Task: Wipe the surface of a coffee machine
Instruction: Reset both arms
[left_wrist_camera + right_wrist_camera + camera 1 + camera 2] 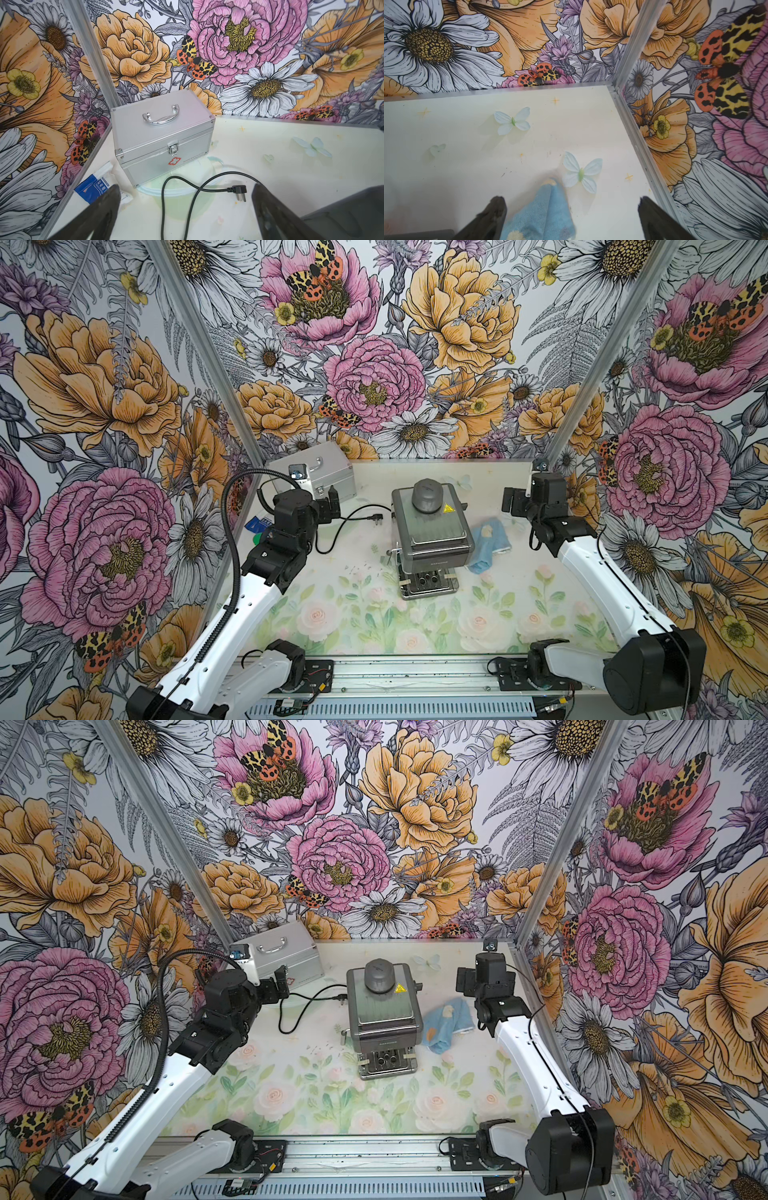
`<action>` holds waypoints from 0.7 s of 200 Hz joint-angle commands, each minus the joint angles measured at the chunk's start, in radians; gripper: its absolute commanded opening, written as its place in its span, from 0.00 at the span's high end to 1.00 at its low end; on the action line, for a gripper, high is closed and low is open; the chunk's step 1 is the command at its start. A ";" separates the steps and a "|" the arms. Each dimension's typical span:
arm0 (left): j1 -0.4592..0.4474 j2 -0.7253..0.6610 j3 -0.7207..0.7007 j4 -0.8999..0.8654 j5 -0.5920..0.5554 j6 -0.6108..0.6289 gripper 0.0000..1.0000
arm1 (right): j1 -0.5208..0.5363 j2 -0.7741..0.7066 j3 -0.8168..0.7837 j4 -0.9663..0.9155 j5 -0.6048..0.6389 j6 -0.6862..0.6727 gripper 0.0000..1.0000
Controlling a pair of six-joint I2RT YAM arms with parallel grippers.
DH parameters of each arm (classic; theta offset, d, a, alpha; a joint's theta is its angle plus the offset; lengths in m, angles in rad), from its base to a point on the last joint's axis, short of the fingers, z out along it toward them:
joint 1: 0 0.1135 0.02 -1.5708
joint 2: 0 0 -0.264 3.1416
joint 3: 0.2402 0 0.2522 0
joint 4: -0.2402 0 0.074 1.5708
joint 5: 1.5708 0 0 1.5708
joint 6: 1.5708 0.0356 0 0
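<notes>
scene: bimanual rig, floral-walled booth, table (374,626) with pale rose print
coffee machine (432,531): upright at table centre in both top views, well apart from both arms; front faces 6 o'clock
knob (428,497): grey dome on the machine's top, toward its 12 o'clock edge
warning sticker (448,508): yellow triangle, at 4 o'clock of the knob, just beside it
drip tray (428,587): steel, sticks out at the machine's 6 o'clock foot
cord (353,518): black, leaves the machine's 9 o'clock side and loops on the table; plug (239,190) lies loose, not in any socket
blue cloth (490,545): crumpled, flat on the table at 3 o'clock of the machine, just beside it; contact with the machine unclear
silver case (316,475): lid closed, handle on top, red cross mark on front, in the 11 o'clock corner
blue packet (91,187): lies by the left wall, at 8 o'clock of the case
left gripper (186,187): jaws spread wide, empty; hovers at 9 o'clock of the machine, near the case, over the cord loop
right gripper (571,198): jaws spread wide, nothing held; sits at 2 o'clock of the machine; cloth end shows between the fingers (496,207) in the wrist view, no touch visible
wiping: no gripper on the cloth or on the machine
</notes>
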 commanded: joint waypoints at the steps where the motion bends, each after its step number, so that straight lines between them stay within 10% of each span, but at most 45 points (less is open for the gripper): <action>1: 0.069 0.064 -0.148 0.194 0.134 0.105 0.01 | -0.002 0.098 -0.156 0.234 -0.071 -0.133 0.00; 29: 0.199 -0.017 -0.444 0.628 0.119 0.095 0.01 | -0.007 0.016 -0.469 0.795 -0.057 -0.173 0.00; 140: 0.334 0.552 -0.665 1.461 0.205 0.061 0.01 | -0.088 0.267 -0.665 1.298 0.027 -0.017 0.00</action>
